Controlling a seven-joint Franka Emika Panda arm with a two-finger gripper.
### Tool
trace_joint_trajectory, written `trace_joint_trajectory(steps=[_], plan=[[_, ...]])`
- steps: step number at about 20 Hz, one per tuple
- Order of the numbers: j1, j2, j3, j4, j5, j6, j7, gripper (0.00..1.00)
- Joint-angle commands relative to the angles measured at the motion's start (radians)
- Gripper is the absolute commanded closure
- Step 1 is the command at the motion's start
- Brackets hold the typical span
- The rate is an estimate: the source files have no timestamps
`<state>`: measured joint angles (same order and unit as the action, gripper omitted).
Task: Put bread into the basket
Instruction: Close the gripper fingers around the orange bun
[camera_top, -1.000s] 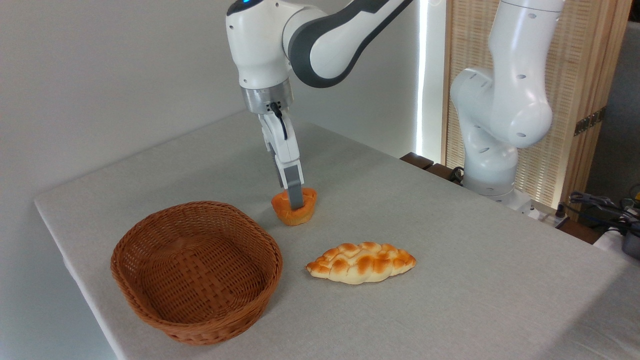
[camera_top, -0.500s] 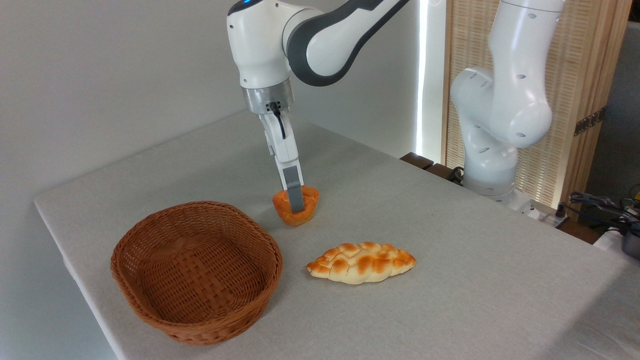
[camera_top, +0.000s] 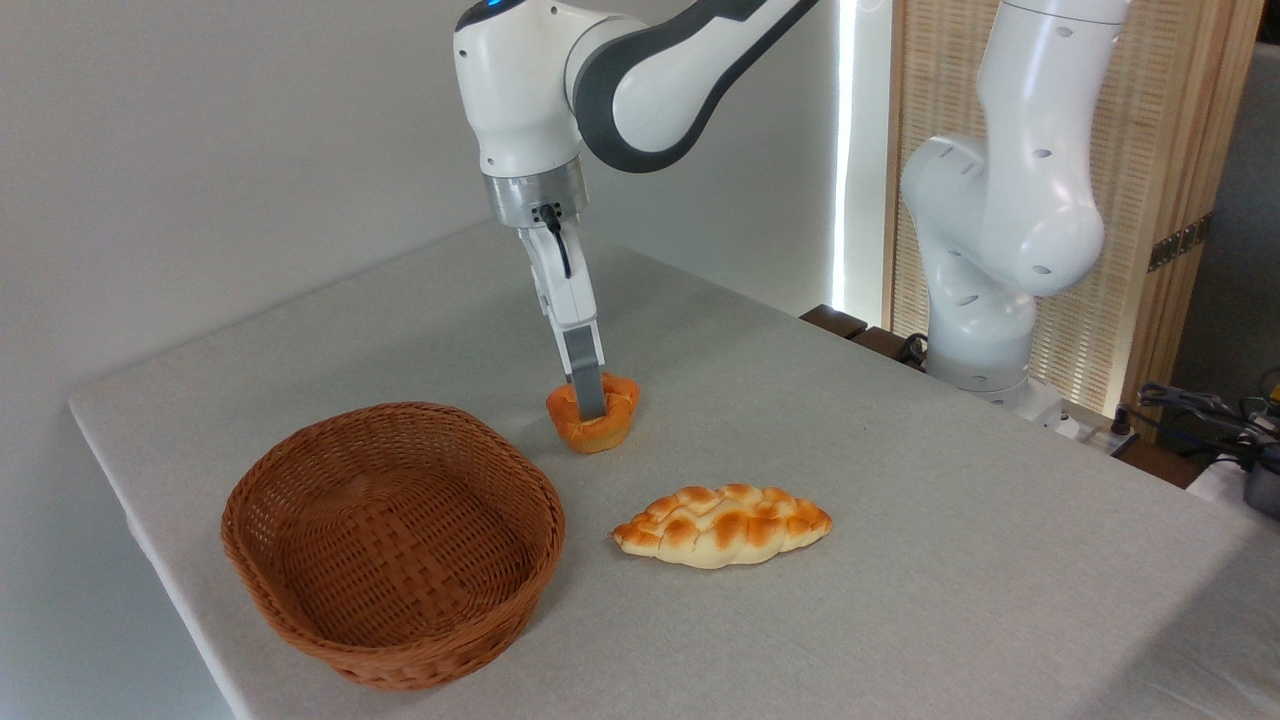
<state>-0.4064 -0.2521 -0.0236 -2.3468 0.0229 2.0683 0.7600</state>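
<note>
A white robot arm reaches steeply down; its gripper (camera_top: 590, 400) is still closing on the bread (camera_top: 593, 414), just right of the basket (camera_top: 392, 538), seemingly barely above the table (camera_top: 900, 500).

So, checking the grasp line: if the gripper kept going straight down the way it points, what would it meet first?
The small round orange bun: the gripper already straddles its top, one grey finger in front. Under the bun lies the grey table.

single fixed view, raised off the table (camera_top: 900, 560) corner, angled down, fairly near
</note>
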Motion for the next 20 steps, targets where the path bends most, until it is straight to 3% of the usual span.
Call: trace_joint_trajectory(steps=[1, 10, 12, 20], plan=[[-0.012, -0.018, 0.014, -0.019, 0.015, 0.018, 0.002, 0.83], [-0.011, -0.018, 0.014, -0.017, 0.014, 0.004, 0.002, 0.84], [-0.011, -0.018, 0.014, -0.016, 0.015, 0.003, 0.011, 0.91], [-0.011, -0.021, 0.037, 0.059, 0.014, -0.098, 0.027, 0.98]])
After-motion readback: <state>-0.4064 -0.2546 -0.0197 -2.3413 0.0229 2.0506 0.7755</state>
